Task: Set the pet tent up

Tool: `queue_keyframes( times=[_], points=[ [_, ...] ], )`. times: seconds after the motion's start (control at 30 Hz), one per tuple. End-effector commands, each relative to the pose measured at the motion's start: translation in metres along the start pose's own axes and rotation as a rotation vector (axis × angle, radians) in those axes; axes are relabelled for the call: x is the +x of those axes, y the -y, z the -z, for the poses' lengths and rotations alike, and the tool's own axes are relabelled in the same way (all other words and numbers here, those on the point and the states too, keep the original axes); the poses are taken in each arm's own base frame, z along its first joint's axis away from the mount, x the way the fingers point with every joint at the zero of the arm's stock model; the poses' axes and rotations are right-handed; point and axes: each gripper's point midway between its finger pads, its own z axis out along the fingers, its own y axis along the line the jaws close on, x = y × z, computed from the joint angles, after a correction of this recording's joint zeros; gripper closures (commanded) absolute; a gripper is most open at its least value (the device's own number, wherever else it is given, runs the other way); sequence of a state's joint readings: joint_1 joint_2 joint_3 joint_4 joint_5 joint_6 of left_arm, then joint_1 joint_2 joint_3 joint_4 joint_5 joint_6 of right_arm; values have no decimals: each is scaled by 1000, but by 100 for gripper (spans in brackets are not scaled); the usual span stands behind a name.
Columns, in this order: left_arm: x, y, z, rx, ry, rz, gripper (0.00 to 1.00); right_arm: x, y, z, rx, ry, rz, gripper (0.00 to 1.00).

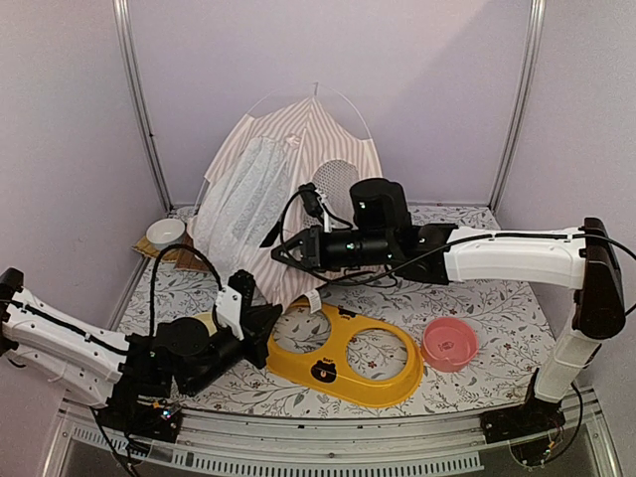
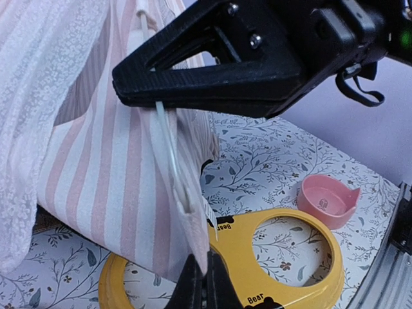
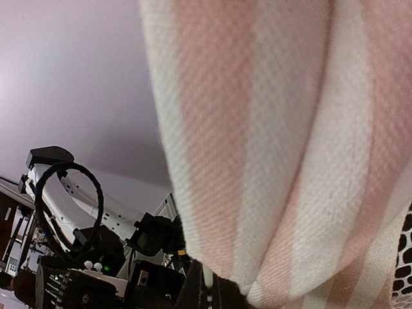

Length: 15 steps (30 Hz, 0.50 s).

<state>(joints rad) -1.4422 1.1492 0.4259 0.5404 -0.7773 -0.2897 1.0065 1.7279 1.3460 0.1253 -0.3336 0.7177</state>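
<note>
The right fingers [image 2: 148, 80] are pressed together on a thin white pole [image 2: 168, 154] and the striped edge of the pet tent [image 1: 288, 169]. The left fingers [image 2: 192, 290] pinch its bottom hem. The tent stands at the back left of the tabletop [image 1: 497, 298], beside a yellow bowl holder [image 1: 358, 390].

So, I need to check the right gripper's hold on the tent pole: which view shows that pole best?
Left wrist: the thin white pole runs clearly along the pet tent's striped edge, pinched in the right gripper. Top external shows the whole tent, this pole barely discernible; right wrist shows mostly close-up fabric.
</note>
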Motion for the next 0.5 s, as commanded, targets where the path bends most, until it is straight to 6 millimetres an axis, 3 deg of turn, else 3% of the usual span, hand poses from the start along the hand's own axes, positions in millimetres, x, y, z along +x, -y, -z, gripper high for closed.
queue_keyframes(
  times=[0.0,0.23,0.47],
  points=[
    [45,18,7,149,-159,-71,100,-76,13,12,62,307,31,100],
    [30,10,5,163,-131,-11,100,-62,22,12,103,284,37,100],
    [34,-7,-3,123,-164,16,100,-51,18,9,102,254,52,100]
  ],
)
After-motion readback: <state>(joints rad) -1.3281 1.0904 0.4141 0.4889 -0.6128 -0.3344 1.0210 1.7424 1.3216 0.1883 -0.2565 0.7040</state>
